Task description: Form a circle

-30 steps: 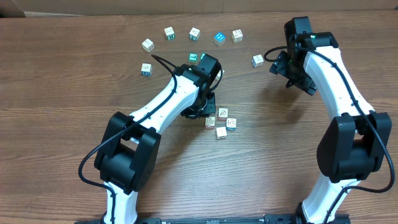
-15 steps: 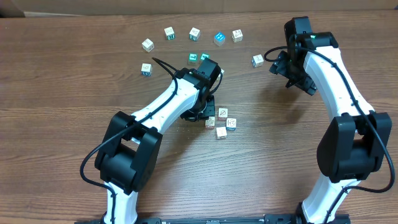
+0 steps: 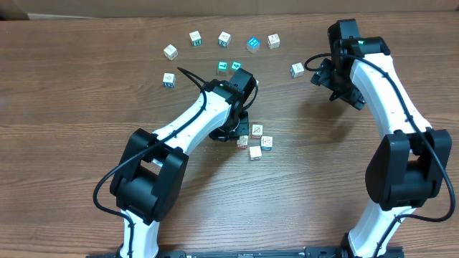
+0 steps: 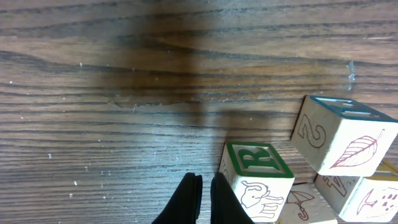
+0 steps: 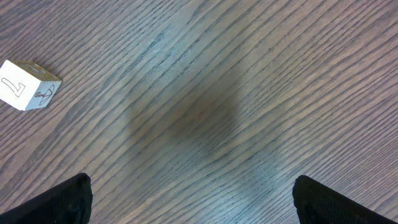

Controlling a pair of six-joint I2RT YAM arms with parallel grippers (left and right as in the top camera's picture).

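Two left fingers are pressed together with nothing held between them. Their tips are set low over the wooden surface, just beside the R cube, which is marked with a green letter; whether it is touched cannot be told. Next to it the leaf cube, printed with a 2, is seen, and two more cubes are cut off at the corner of the left wrist view. These four make up the circle, a tight whitish cluster placed at the middle of the surface, immediately right of the left fingers in the overhead view.

The right fingers are spread wide and hold nothing. They are held over bare wood at the far right, well apart from the circle. One loose cube is seen near them, to their left in the overhead view. Several other cubes are scattered in an arc along the far side, and two with teal faces are placed just beyond the left arm's wrist.
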